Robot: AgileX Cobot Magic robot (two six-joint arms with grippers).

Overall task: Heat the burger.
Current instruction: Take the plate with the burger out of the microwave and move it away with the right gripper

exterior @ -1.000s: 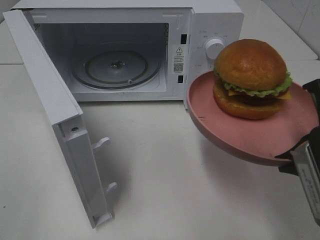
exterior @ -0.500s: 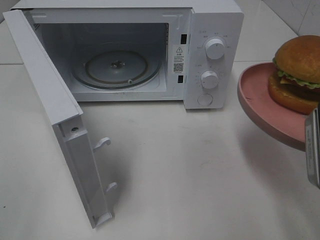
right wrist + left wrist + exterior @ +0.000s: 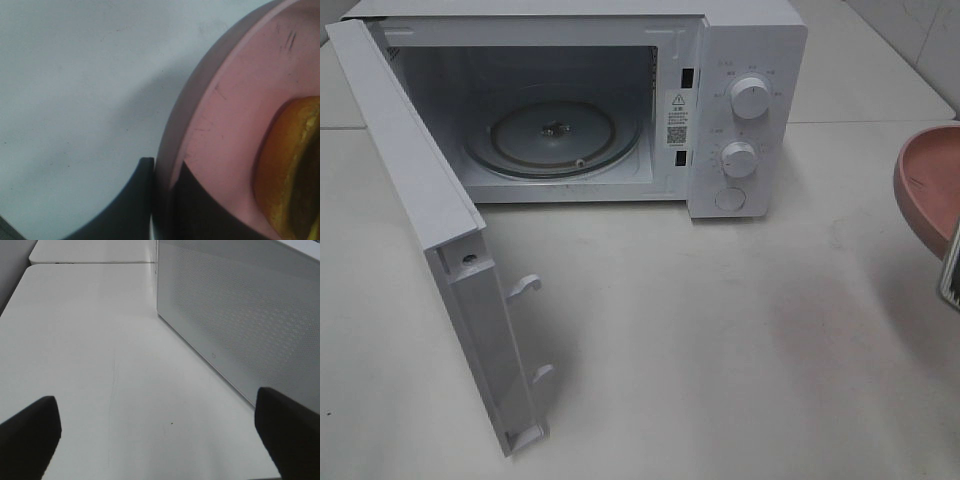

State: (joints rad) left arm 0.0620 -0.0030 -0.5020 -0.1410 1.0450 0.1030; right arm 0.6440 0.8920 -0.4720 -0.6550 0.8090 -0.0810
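While the right gripper [image 3: 162,200] pinches its plate [image 3: 225,115] (pink), the burger [image 3: 287,170] sits on it.

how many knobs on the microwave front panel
2 round knobs, stacked on the panel right of the open cavity: the upper knob near the top, the lower knob beneath it. Below them sits a round push button, not a knob.

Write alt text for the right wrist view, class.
The right gripper pinches the rim of a pink plate, with a burger on it at the picture's edge. A pale table lies below.
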